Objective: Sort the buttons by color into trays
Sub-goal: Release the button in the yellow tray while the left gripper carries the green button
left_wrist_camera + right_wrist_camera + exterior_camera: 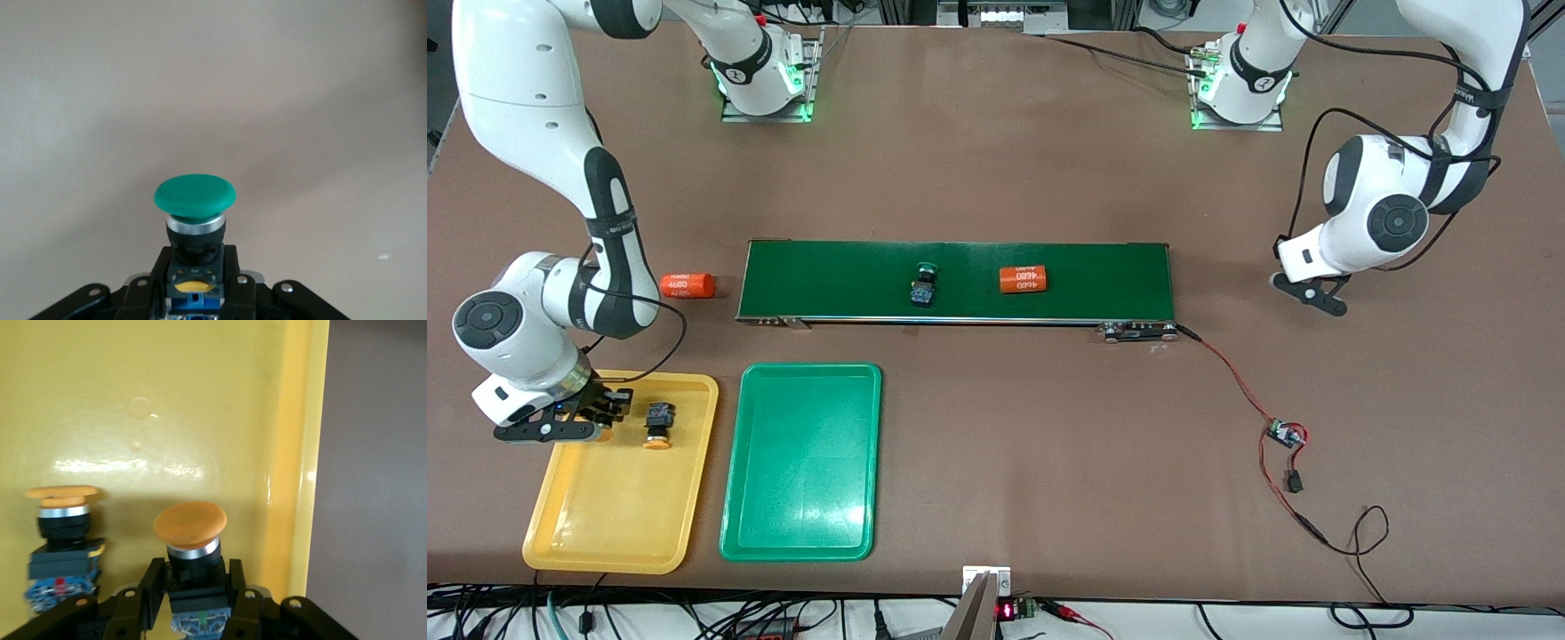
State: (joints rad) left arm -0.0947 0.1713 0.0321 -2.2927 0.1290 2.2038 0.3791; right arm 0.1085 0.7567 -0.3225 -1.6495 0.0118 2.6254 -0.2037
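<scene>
1. Buttons are lying in several places: one yellow-capped button (659,424) is resting on its side in the yellow tray (605,524), nearest the front camera.
2. Just beside it, the right gripper (609,406) is hanging low over that tray, its jaws clamping a second yellow-capped button (191,547).
3. Green tray (800,462) is sitting beside the yellow one, holding nothing.
4. Farther back, a green-capped button (923,283) is lying on the conveyor belt (956,280) near an orange cylinder (1023,279); another orange cylinder (687,285) is lying off the belt's end.
5. Over bare table at its own end, the left gripper (1307,289) is gripping a green-capped button (194,207) by its body.
</scene>
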